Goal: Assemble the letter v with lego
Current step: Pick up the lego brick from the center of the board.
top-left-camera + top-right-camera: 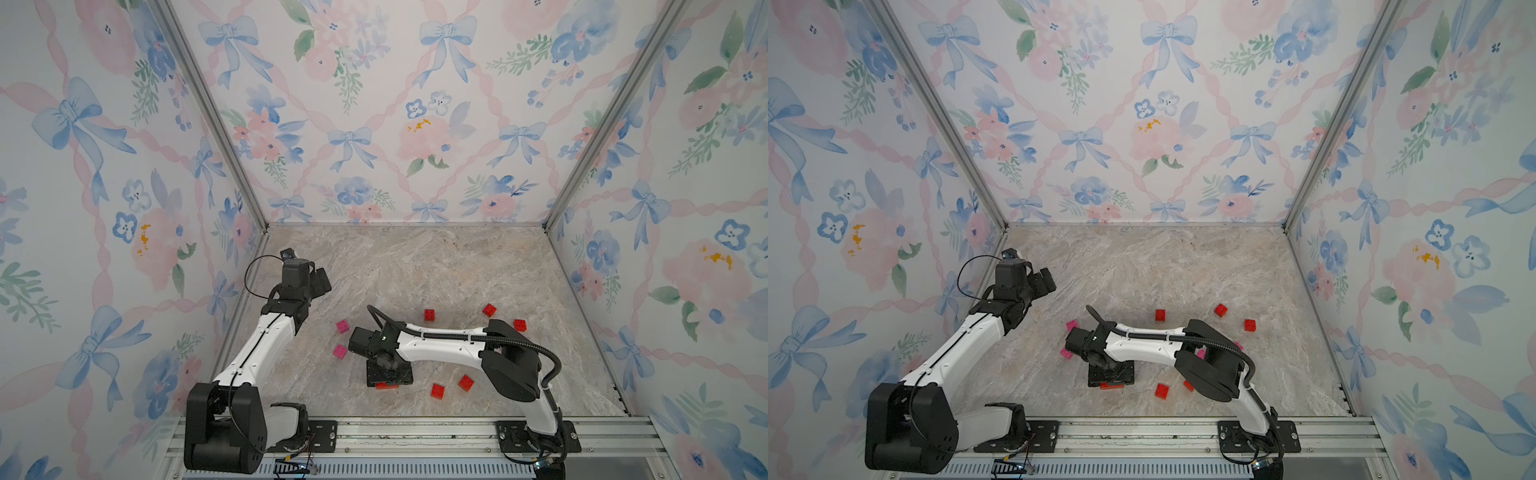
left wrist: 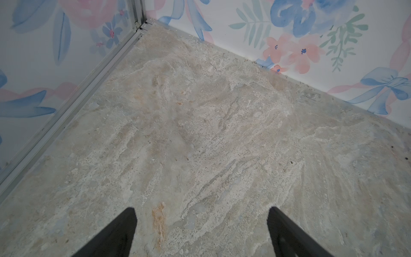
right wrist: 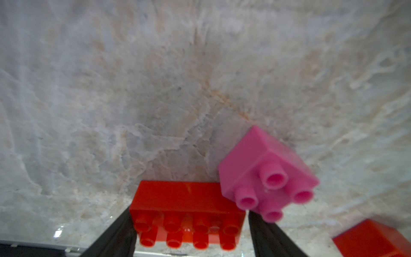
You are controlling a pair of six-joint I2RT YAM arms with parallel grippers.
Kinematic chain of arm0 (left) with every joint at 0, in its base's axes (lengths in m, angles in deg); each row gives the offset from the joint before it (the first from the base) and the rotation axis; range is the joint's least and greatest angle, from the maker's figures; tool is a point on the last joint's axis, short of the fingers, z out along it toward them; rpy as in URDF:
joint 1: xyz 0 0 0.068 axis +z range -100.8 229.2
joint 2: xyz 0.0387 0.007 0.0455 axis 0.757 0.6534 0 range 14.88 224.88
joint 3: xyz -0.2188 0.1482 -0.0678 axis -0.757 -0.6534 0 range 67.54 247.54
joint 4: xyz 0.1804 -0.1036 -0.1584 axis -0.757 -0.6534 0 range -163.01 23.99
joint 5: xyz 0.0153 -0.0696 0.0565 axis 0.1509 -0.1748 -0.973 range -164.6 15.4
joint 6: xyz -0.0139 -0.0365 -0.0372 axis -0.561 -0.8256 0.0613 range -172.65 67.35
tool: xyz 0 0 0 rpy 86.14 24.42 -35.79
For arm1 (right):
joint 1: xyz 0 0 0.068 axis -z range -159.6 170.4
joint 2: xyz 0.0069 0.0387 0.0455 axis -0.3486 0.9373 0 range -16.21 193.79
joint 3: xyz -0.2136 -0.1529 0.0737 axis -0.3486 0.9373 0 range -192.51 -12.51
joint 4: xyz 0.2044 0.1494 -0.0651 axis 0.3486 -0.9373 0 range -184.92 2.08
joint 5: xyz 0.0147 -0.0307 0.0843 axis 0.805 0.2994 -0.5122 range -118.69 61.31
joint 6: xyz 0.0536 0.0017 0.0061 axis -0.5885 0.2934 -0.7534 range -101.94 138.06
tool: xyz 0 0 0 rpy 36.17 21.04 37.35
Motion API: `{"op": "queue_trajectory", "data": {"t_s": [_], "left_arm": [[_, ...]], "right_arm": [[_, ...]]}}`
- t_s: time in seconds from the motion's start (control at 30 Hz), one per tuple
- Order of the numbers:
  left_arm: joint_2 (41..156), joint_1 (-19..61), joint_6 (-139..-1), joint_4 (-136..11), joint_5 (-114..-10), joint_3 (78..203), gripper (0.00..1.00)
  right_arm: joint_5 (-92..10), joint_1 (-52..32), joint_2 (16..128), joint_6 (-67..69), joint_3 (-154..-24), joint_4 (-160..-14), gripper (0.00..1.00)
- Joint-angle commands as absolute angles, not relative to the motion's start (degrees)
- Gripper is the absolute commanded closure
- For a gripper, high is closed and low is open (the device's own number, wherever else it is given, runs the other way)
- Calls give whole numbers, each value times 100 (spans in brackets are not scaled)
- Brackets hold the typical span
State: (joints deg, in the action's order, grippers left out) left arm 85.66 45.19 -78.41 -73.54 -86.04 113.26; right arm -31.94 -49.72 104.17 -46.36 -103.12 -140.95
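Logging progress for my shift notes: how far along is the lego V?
Done: no bricks visibly joined; small red square bricks lie scattered. In hand: right gripper straddles the long red studded brick, grip unclear. Left gripper open, empty. Remaining: the whole V.

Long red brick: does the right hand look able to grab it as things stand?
Probably yes. In the right wrist view the long red brick lies between the fingers of the right hand. The pink brick crowds one finger and may get nudged.
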Motion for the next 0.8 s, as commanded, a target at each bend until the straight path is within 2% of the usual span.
{"op": "queue_trajectory", "data": {"t_s": [0.0, 0.2, 0.37, 0.47, 0.57, 0.77], "left_arm": [[8537, 4551, -7837, -7463, -8523, 11395, 5], [8564, 4542, -7951, -7455, -8505, 11345, 4], [8862, 4001, -8156, -7365, -8869, 11234, 5], [9248, 3471, -8383, -7182, -9194, 11102, 7], [9471, 3435, -8657, -6839, -8862, 10937, 11], [9392, 3438, -8839, -6739, -8554, 10937, 14]], "right_arm": [[-3182, -4913, 10488, -4677, -10269, -14118, 30], [-3249, -4758, 10228, -4548, -9994, -14062, 44], [-3233, -4433, 9399, -3888, -10028, -14811, 48], [-3042, -3805, 8777, -3370, -9813, -15265, 51], [-2793, -2944, 8570, -2706, -9688, -15423, 57], [-2671, -1836, 9288, -1542, -10401, -15422, 67]]}}
